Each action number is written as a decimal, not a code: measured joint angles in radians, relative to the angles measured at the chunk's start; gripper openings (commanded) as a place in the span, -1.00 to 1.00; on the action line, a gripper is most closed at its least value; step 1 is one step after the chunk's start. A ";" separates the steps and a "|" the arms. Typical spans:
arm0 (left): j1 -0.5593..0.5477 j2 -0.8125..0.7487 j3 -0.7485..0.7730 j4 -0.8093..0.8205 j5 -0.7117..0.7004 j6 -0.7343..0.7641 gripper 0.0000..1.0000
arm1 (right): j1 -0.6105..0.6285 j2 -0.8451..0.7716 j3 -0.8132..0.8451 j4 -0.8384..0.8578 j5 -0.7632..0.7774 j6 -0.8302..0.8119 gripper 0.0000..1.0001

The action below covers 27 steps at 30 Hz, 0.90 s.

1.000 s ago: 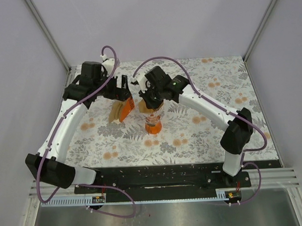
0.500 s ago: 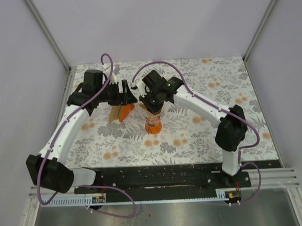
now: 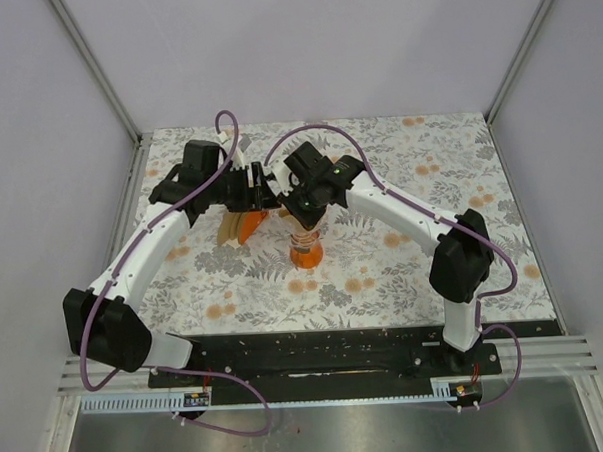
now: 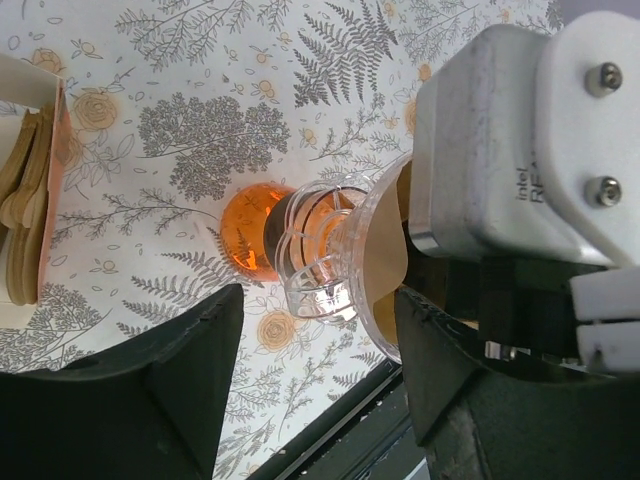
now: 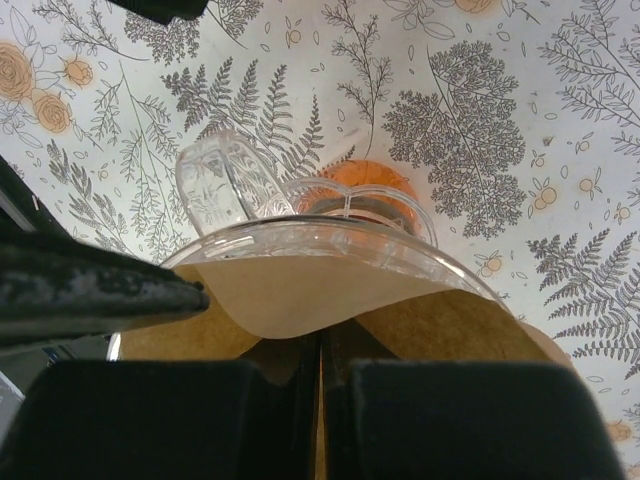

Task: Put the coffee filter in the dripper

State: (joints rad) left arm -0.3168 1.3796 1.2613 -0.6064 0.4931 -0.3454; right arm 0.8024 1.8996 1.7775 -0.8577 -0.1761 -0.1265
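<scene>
Pinching the coffee filter [image 5: 300, 290], the right jaws hold it at the rim of the dripper [image 5: 250, 200], straight above its upright cone; the left jaws gape empty alongside.

One dripper [image 4: 320, 262], one coffee filter [image 5: 300, 295], one filter bundle [image 4: 25, 210] and two grippers, left gripper [image 4: 318, 300], right gripper [image 5: 320, 372], are showing
</scene>
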 measured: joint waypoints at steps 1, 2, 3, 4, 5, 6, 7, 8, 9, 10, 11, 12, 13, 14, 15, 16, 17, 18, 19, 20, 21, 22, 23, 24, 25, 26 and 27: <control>-0.003 0.006 0.000 0.005 0.004 -0.001 0.24 | 0.000 0.000 -0.002 0.000 -0.001 0.002 -1.00; -0.007 0.009 0.000 0.005 0.005 -0.003 0.21 | 0.000 0.000 -0.005 0.001 -0.002 0.002 -1.00; -0.010 0.011 0.000 0.006 0.008 -0.003 0.19 | 0.000 0.000 -0.006 0.000 -0.002 0.003 -1.00; -0.014 0.013 0.000 0.007 0.012 -0.003 0.15 | -0.001 0.000 -0.008 0.002 -0.002 0.004 -1.00; -0.018 0.015 0.000 0.008 0.013 -0.003 0.12 | -0.002 0.000 -0.010 0.002 -0.002 0.004 -1.00; -0.019 0.015 0.000 0.009 0.016 -0.003 0.11 | -0.002 0.000 -0.011 0.004 -0.002 0.005 -1.00; -0.022 0.016 0.000 0.009 0.017 -0.002 0.07 | -0.002 0.000 -0.011 0.004 -0.002 0.005 -1.00; -0.024 0.016 0.000 0.010 0.017 0.000 0.07 | -0.002 0.000 -0.011 0.004 -0.002 0.005 -1.00; -0.026 0.016 0.000 0.011 0.017 0.002 0.07 | -0.002 0.000 -0.011 0.004 -0.002 0.005 -1.00; -0.029 0.016 0.000 0.013 0.016 0.003 0.06 | -0.002 0.000 -0.011 0.004 -0.002 0.005 -1.00; -0.031 0.016 0.000 0.014 0.016 0.005 0.06 | -0.002 0.000 -0.011 0.004 -0.002 0.005 -1.00; -0.034 0.016 0.000 0.015 0.016 0.006 0.06 | -0.003 0.000 -0.011 0.004 -0.002 0.005 -1.00; -0.036 0.016 0.000 0.015 0.014 0.008 0.06 | -0.003 0.000 -0.011 0.004 -0.003 0.005 -0.99; -0.039 0.016 0.000 0.015 0.011 0.009 0.05 | -0.004 0.000 -0.011 0.003 -0.003 0.005 -0.96; -0.040 0.016 0.000 0.016 0.009 0.010 0.04 | -0.004 0.000 -0.011 0.004 -0.004 0.006 -0.93; -0.042 0.016 0.000 0.016 0.007 0.012 0.02 | -0.004 0.000 -0.011 0.004 -0.005 0.005 -0.89; -0.043 0.017 0.000 0.018 0.005 0.014 0.00 | -0.005 0.000 -0.011 0.004 -0.005 0.006 -0.82; -0.045 0.017 0.000 0.019 0.004 0.015 -0.04 | -0.005 0.000 -0.011 0.004 -0.005 0.006 -0.76; -0.047 0.017 0.000 0.019 0.001 0.017 -0.10 | -0.005 0.000 -0.011 0.004 -0.006 0.006 -0.72; -0.049 0.017 0.000 0.021 0.000 0.019 -0.15 | -0.005 0.000 -0.011 0.005 -0.006 0.008 -0.68; -0.051 0.017 0.000 0.023 -0.002 0.021 -0.20 | -0.005 0.000 -0.011 0.005 -0.006 0.009 -0.64; -0.054 0.017 0.000 0.027 -0.003 0.025 -0.25 | -0.005 -0.001 -0.011 0.005 -0.008 0.011 -0.61; -0.056 0.017 0.000 0.030 -0.003 0.025 -0.27 | -0.005 -0.001 -0.011 0.005 -0.009 0.012 -0.59; -0.058 0.017 0.000 0.033 -0.004 0.028 -0.28 | -0.005 -0.003 -0.011 0.006 -0.009 0.013 -0.56; -0.060 0.017 0.000 0.034 -0.004 0.031 -0.30 | -0.005 -0.005 -0.011 0.007 -0.009 0.015 -0.53; -0.061 0.017 0.000 0.032 -0.004 0.033 -0.32 | -0.006 -0.008 -0.011 0.009 -0.009 0.018 -0.48; -0.061 0.017 0.000 0.032 -0.004 0.034 -0.35 | -0.008 -0.013 -0.011 0.011 -0.009 0.020 -0.45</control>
State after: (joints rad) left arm -0.3779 1.3964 1.2617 -0.5739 0.4889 -0.3115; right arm 0.7948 1.8866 1.7660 -0.8471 -0.1848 -0.1066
